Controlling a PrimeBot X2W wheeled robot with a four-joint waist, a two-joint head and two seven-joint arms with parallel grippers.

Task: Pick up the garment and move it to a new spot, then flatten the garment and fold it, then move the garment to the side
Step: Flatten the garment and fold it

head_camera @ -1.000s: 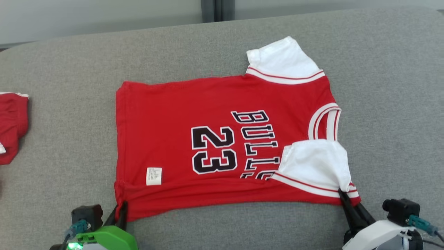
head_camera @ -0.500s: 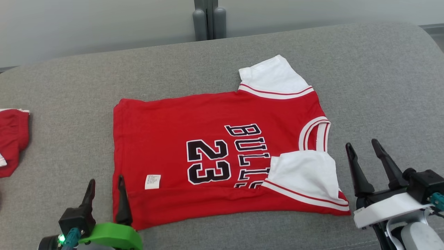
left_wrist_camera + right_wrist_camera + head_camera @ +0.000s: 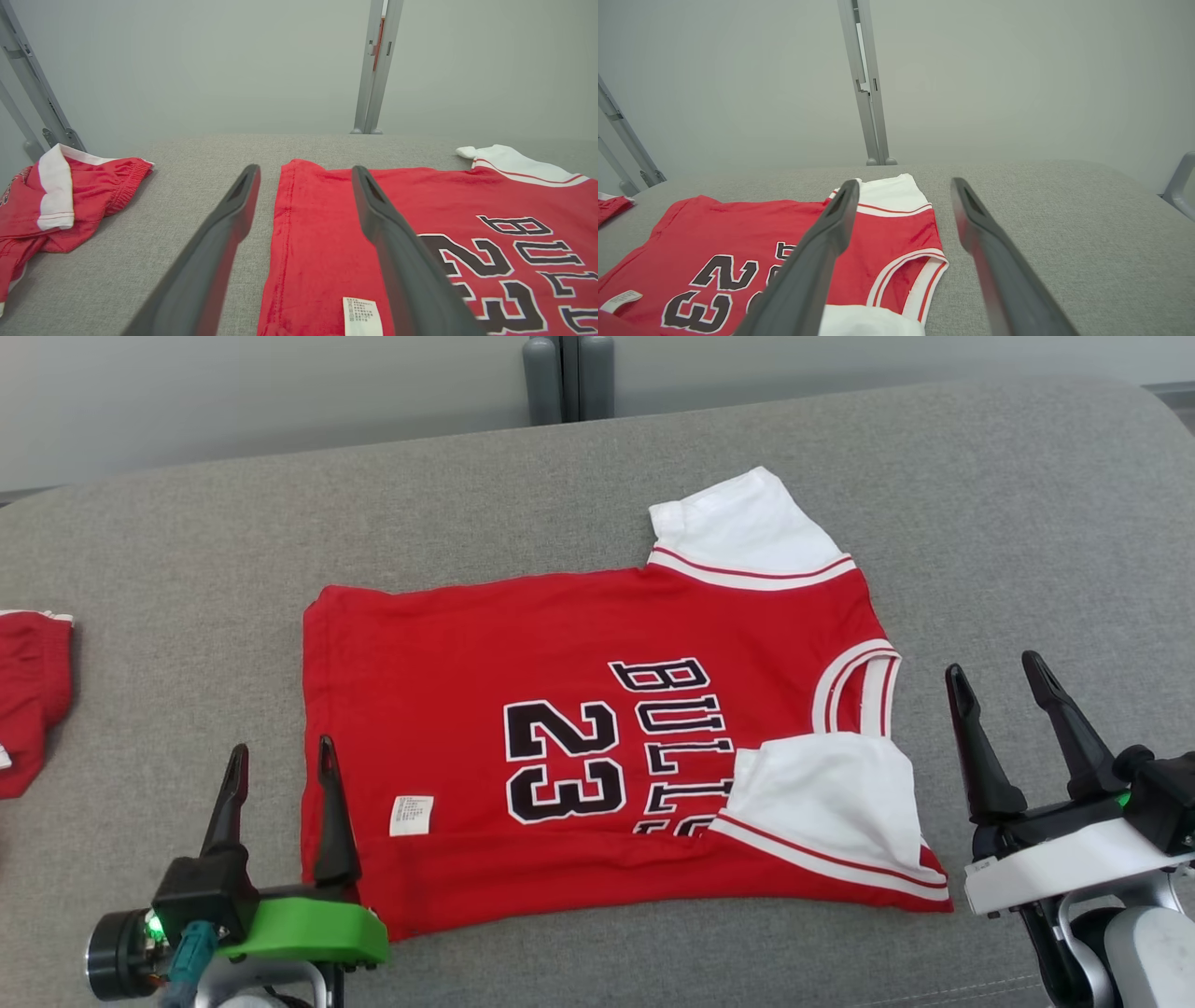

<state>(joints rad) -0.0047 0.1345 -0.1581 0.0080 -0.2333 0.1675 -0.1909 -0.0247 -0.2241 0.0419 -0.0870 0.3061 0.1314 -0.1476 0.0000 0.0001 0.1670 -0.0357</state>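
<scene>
The garment point(image 3: 523, 644) is a red jersey with white sleeves and black "BULLS 23" lettering, lying flat on the grey cushioned surface point(image 3: 1008, 523) with its near long edge folded over. It also appears as the garment point(image 3: 317, 233) and the garment point(image 3: 714, 228) in the wrist views. My left gripper point(image 3: 278, 758) stands open at the jersey's lower left corner, one finger over the hem, nothing between the fingers. My right gripper point(image 3: 997, 672) stands open just right of the near white sleeve point(image 3: 831, 793), apart from the cloth.
A second red piece of clothing point(image 3: 33, 691) with white trim lies crumpled at the far left, also seen as red clothing point(image 3: 60, 196). Grey metal posts point(image 3: 568, 378) stand behind the surface against a pale wall. A grey rail point(image 3: 1181, 182) curves up at the right edge.
Both grippers let go of the jersey's near edge, opened wide and lifted away from it. The jersey lies where it was released. The camera shifted a little.
</scene>
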